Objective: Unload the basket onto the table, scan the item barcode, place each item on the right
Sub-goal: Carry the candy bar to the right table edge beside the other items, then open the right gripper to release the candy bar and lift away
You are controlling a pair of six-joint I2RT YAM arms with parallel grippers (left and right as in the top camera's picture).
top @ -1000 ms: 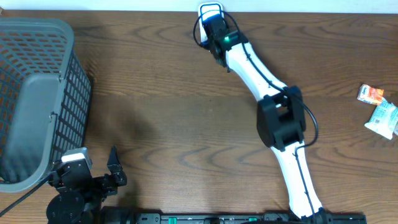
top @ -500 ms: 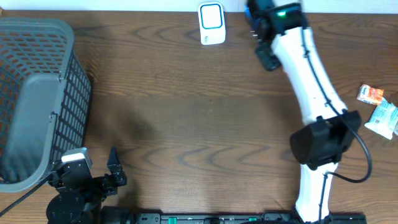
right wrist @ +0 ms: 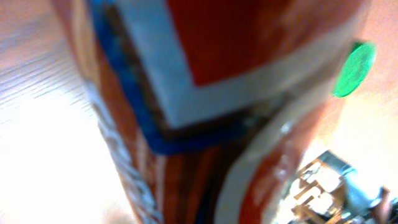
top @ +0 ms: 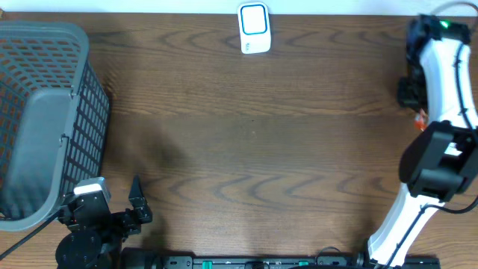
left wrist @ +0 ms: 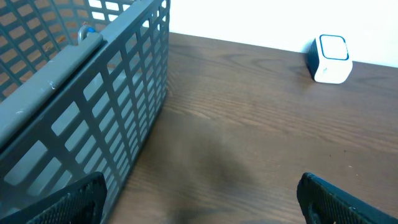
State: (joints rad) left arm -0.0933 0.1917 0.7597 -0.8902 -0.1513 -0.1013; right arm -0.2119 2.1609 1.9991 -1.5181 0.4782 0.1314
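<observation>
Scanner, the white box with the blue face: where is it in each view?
Overhead: the scanner stands at the far edge of the table, near top centre.
Left wrist: the scanner is at upper right, on the table by the white wall.
Right wrist: not in it; a blurred orange packet fills the frame.
Shared landmark: the grey basket, at left in the overhead and left wrist views.

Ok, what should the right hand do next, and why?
Probably open the right hand before going lower: it is shut at the right edge of the brown wooden table, with the orange packet filling its blurred wrist view. A shut hand cannot pick it up for the white-and-blue scanner.
</observation>
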